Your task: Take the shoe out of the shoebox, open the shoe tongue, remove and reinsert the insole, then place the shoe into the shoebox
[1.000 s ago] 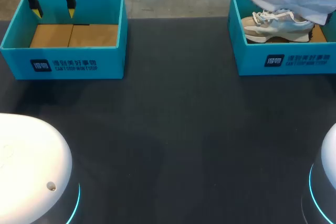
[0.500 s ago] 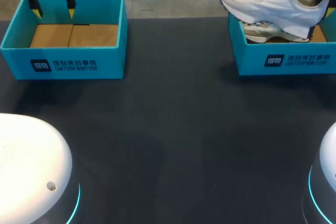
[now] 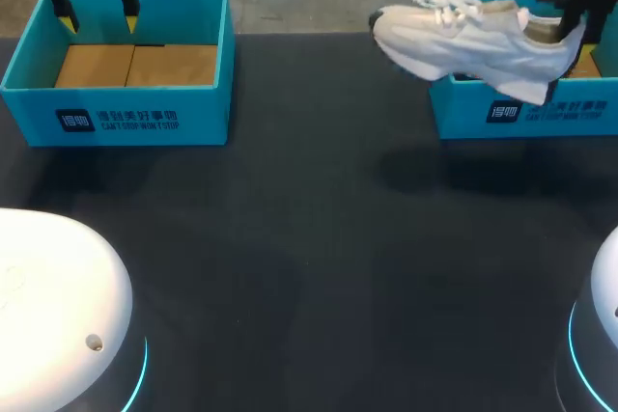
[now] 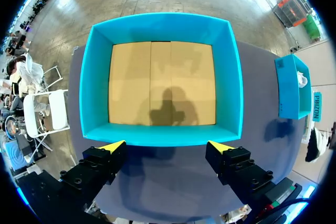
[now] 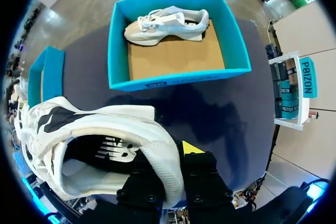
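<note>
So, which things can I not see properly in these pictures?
- Head view: the lifted shoe covers most of the inside of the right box, so the second shoe shows only in the wrist views.
- Right wrist view: the heel hides one of the right fingers; only one yellow tip shows.
- Right wrist view: the front of the insole lies hidden deep inside the lifted shoe.

On the dark counter (image 3: 309,238), an open teal cardboard shoebox (image 3: 116,118) sits far left. A second teal shoebox (image 3: 541,113) sits far right, with a grey sneaker (image 5: 165,24) in it. The white sneaker (image 3: 463,41) hangs above the counter, just near and left of this second box.
</note>
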{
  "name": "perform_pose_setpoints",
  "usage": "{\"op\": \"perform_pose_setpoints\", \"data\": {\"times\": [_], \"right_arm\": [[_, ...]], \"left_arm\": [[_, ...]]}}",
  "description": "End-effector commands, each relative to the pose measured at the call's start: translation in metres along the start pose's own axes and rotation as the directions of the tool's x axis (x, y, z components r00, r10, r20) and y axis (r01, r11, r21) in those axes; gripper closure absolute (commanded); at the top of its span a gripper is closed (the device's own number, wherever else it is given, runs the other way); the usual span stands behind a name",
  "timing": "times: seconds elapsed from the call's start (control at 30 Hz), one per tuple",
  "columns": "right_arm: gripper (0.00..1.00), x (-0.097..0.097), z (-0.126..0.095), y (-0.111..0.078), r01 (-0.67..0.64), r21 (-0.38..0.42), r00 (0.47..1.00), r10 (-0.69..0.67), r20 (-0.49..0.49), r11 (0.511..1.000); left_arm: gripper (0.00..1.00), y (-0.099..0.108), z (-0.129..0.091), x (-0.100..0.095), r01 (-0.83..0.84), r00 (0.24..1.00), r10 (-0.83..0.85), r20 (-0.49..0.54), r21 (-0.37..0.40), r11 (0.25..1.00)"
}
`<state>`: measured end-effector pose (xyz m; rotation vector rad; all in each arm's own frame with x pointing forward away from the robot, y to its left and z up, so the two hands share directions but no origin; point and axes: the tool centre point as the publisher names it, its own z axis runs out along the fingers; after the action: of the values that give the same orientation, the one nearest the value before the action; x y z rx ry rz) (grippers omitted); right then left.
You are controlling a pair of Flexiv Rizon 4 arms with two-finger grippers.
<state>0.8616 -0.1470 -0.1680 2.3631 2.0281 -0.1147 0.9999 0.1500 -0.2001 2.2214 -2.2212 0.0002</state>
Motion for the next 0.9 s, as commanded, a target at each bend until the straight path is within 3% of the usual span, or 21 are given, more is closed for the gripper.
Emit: {"op": "perform_pose_setpoints", "data": {"times": [0.03,0.27,0.9], "right_arm": [[1.0,0.012,0.001,-0.021,0.005,-0.051,1.0,-0.005,0.001,0.999],[1.0,0.028,0.009,-0.042,0.039,-0.042,0.999,-0.037,0.03,0.998],[1.0,0.028,0.009,-0.042,0.039,-0.042,0.999,-0.037,0.03,0.998]], "left_arm": [[0.0,0.0,0.0,0.0,0.0,1.0,0.0,0.0,0.0,1.0],[0.0,0.0,0.0,0.0,0.0,1.0,0.0,0.0,0.0,1.0],[0.0,0.0,0.0,0.0,0.0,1.0,0.0,0.0,0.0,1.0]]}}
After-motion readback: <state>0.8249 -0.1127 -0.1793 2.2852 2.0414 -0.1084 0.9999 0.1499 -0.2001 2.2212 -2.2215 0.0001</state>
